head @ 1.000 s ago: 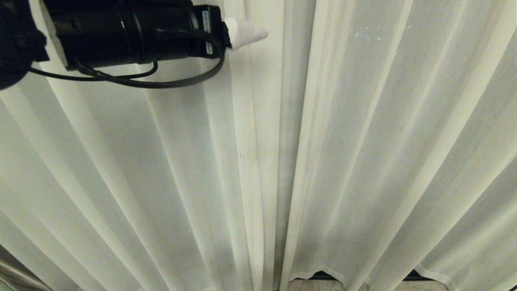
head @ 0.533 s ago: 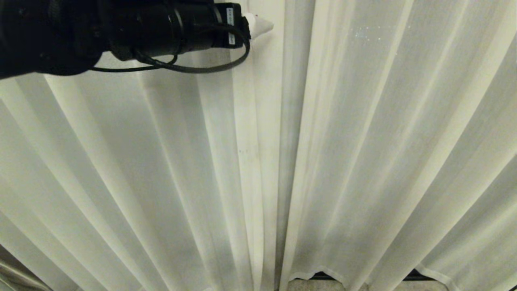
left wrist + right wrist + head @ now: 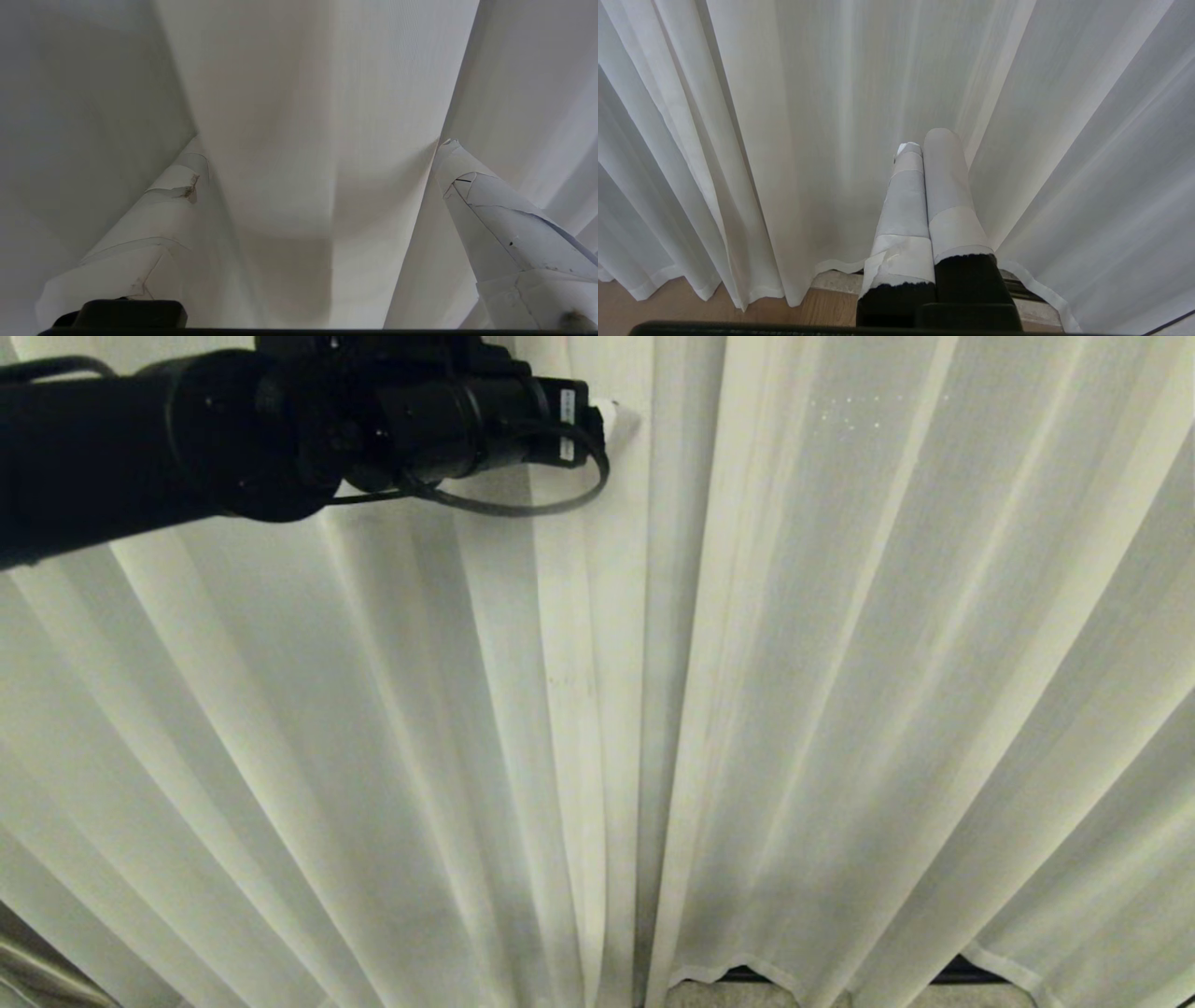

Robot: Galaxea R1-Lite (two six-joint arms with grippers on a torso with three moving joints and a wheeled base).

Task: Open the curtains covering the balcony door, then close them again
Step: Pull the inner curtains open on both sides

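Observation:
Two cream-white curtains hang closed, the left panel (image 3: 327, 709) meeting the right panel (image 3: 887, 663) at a middle seam. The balcony door is hidden behind them. My left gripper (image 3: 618, 418) reaches in from the upper left of the head view, and its white-taped tip presses into the left panel's edge beside the seam. In the left wrist view the left gripper (image 3: 323, 141) is open, its fingers (image 3: 177, 196) wide apart with a fold of curtain (image 3: 317, 93) bulging between them. My right gripper (image 3: 927, 140) is shut and empty, low in front of the curtains (image 3: 808, 116).
A dark strip (image 3: 747, 973) and a pale stone sill (image 3: 747, 994) show under the curtain hems. Wooden floor (image 3: 691, 303) lies before the sill (image 3: 836, 280). A black cable loop (image 3: 523, 509) hangs under my left wrist.
My left arm has stretched farther towards the curtains, and its tip has moved slightly right towards the seam and sunk into the fabric. The curtains hang as before.

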